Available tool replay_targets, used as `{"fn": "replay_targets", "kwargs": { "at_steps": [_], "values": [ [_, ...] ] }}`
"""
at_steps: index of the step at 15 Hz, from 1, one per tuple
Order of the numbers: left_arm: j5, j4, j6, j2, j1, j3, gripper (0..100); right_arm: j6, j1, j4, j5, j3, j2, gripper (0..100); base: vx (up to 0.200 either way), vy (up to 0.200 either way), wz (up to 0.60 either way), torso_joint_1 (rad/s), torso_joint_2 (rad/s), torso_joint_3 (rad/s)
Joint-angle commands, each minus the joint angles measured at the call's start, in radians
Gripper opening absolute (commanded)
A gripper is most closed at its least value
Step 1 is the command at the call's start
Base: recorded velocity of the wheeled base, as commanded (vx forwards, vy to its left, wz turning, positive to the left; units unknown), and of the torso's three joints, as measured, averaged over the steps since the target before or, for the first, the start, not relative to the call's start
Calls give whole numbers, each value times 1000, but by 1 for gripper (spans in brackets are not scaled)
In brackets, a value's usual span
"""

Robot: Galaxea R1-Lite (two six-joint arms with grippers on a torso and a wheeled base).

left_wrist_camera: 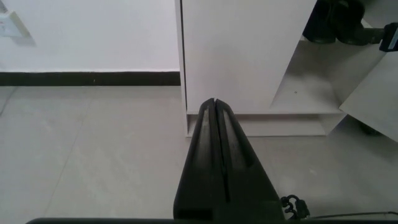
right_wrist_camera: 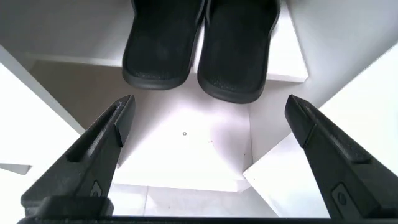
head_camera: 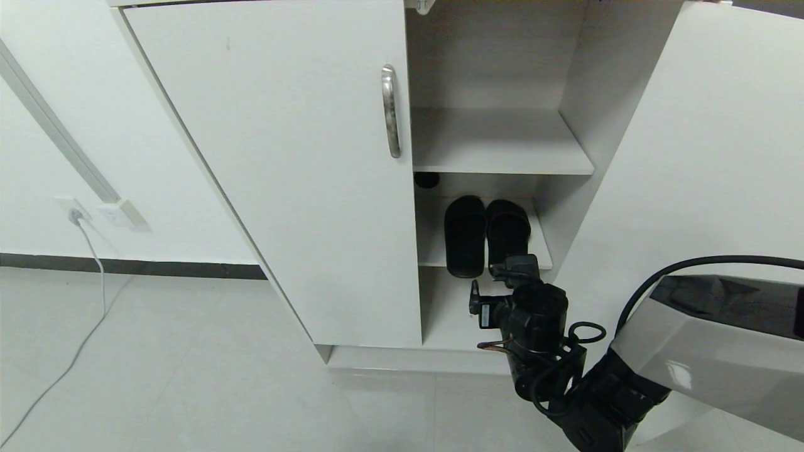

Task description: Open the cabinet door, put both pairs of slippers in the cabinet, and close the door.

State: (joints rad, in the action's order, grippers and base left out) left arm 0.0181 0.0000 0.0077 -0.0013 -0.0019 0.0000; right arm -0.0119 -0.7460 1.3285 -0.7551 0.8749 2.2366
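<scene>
Pale tiled floor [head_camera: 188,376] before white cabinet [head_camera: 496,63]. Right pincer [right_wrist_camera: 208,106] spread wide, empty, just short of black slippers [right_wrist_camera: 199,43] set side by side on lower shelf [head_camera: 430,238]. Right door [head_camera: 691,157] standing open, left door [head_camera: 282,176] shut. Left pincer [left_wrist_camera: 214,107] pressed together, apart, above floor.

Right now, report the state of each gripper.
Left gripper: shut, holding nothing.
Right gripper: open, empty, facing the black slippers.

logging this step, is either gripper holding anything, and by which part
Nothing is held. The right gripper is open, short of the slippers on the shelf; the left gripper is shut, empty.
</scene>
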Motion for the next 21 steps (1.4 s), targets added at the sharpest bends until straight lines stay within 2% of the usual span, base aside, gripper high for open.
{"fn": "replay_targets", "kwargs": {
  "at_steps": [1, 11, 21],
  "values": [
    [0, 0, 0, 1, 0, 0, 0, 0, -1, 1, 0, -1, 0, 100, 0, 0, 0, 0, 0, 0],
    [2, 0, 2, 1, 0, 0, 0, 4, -9, 12, 0, -13, 0, 100, 0, 0, 0, 0, 0, 0],
    [2, 0, 2, 1, 0, 0, 0, 4, -6, 11, 0, -27, 0, 100, 0, 0, 0, 0, 4, 185]
  ]
}}
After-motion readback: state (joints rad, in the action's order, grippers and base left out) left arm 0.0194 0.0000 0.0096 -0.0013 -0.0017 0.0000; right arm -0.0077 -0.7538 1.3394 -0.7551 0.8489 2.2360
